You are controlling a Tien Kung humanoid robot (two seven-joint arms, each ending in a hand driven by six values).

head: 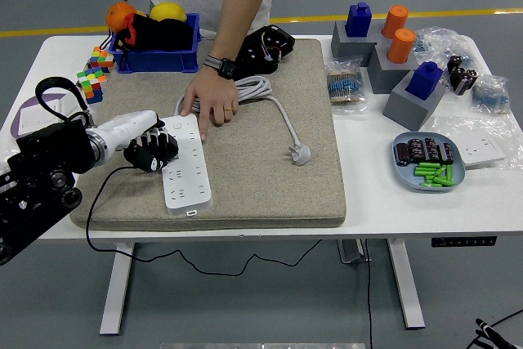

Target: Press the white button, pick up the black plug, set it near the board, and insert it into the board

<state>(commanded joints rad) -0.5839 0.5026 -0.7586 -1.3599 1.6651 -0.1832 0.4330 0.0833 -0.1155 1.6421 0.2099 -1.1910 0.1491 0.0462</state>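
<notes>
While clutching the black plug [151, 153] at the mat's [270, 194] left edge, left hand [145, 143] touching the white board [185, 161]; insertion judged pending. Person's hand [211, 102] steadying the board's far end; button step unverifiable.

Power strip [185, 162] on the mat [270, 177] toward its left edge, left hand [152, 149] just beside strip's left side, person's hand [212, 103] on its far end, coiled cable [260, 90] behind, plug [299, 153] toward mat's right edge, bin [155, 59] at mat's far-left corner, plate [428, 179] near table's right edge.
</notes>
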